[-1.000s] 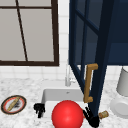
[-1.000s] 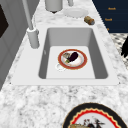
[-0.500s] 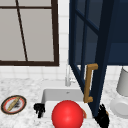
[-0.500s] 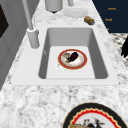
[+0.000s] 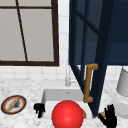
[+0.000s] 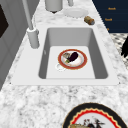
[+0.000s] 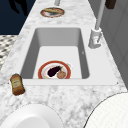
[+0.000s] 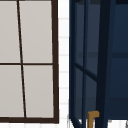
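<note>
My right hand [image 5: 109,117] hangs low at the right, open, its fingers pointing up and holding nothing. It is just right of the open dark-blue cabinet door [image 5: 100,75], below that door's wooden handle [image 5: 88,83]. My left hand [image 5: 39,109] hovers by the sink's left front corner with relaxed fingers hanging down, also empty; it appears dark at the far end [image 7: 18,6] in the right side view. A hand [image 6: 125,47] shows at the right edge of the left side view. A big red ball [image 5: 67,115] sits before the sink [image 5: 62,95].
In the sink lies a red-rimmed plate [image 6: 72,58] with an eggplant. A decorated plate [image 5: 13,104] rests on the left counter. On the right counter are a brown bottle [image 7: 17,83], a white plate [image 5: 122,107] and a grey canister [image 5: 123,82]. The faucet [image 5: 67,77] stands behind the sink.
My right hand has drifted right, away from the door's handle. The left hand and the door have stayed put.
</note>
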